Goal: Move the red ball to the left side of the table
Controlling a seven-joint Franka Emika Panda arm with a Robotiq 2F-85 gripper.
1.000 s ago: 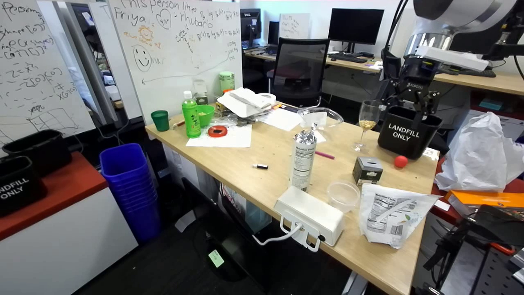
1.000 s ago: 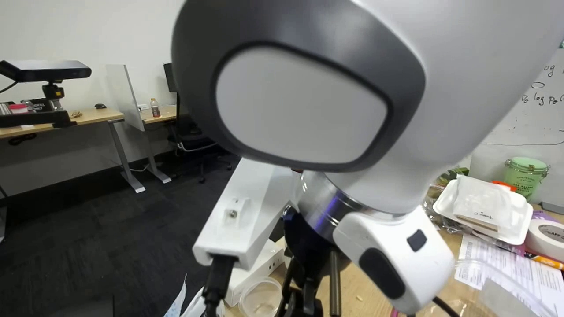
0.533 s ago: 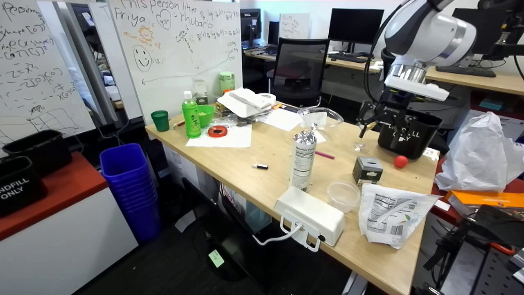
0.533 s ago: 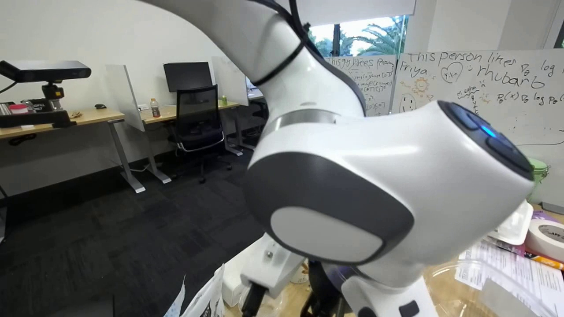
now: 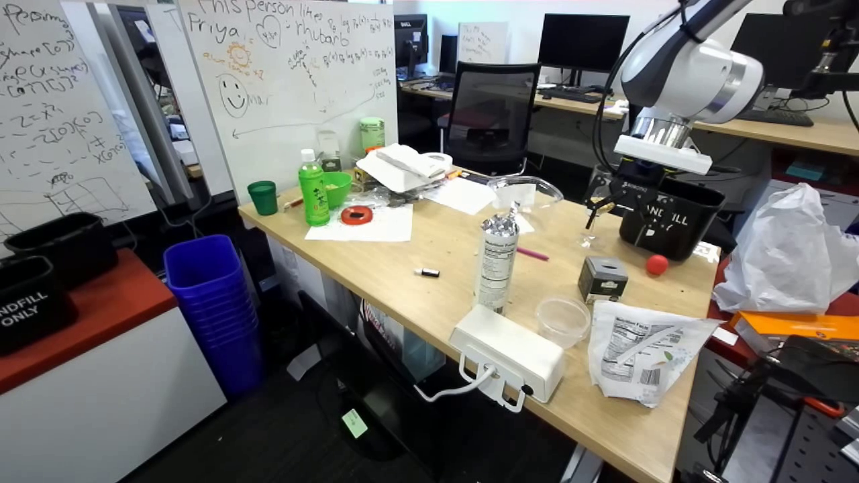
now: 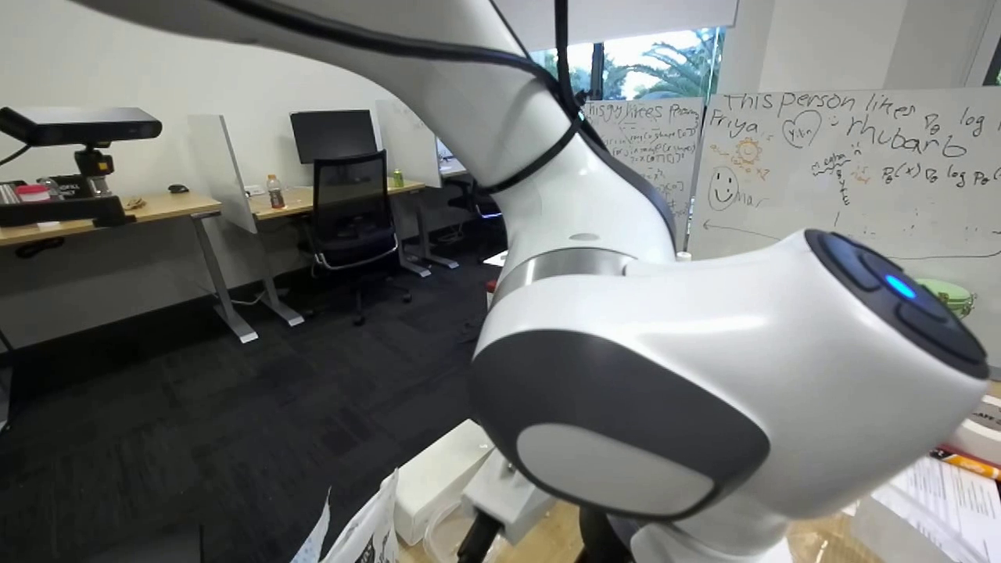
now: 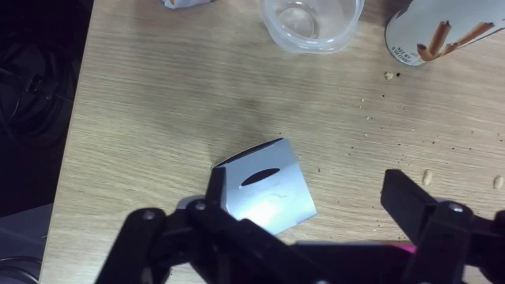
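Observation:
The small bright red ball [image 5: 657,264] rests on the beige table [image 5: 463,235], in front of the black bin near the table's right end in an exterior view. It is out of the wrist view and hidden or out of frame in an exterior view where the arm [image 6: 626,375] fills the middle. My gripper [image 5: 621,228] hangs above the table, in front of the bin and wine glass, left of the ball and apart from it. In the wrist view my gripper [image 7: 305,183] is open, its fingers wide apart with nothing held, above the silver-topped box [image 7: 272,193].
The box [image 5: 602,278] stands near the ball. The wine glass [image 5: 592,221] and bin [image 5: 661,225] are by the gripper. A tall can [image 5: 496,268], clear cup [image 5: 562,322], white pouch [image 5: 644,352] and white device [image 5: 508,349] stand nearer. A green bottle [image 5: 313,191] is far left.
In an exterior view the arm has swung left and down, from over the bin to in front of it. The ball and the table's objects have not moved.

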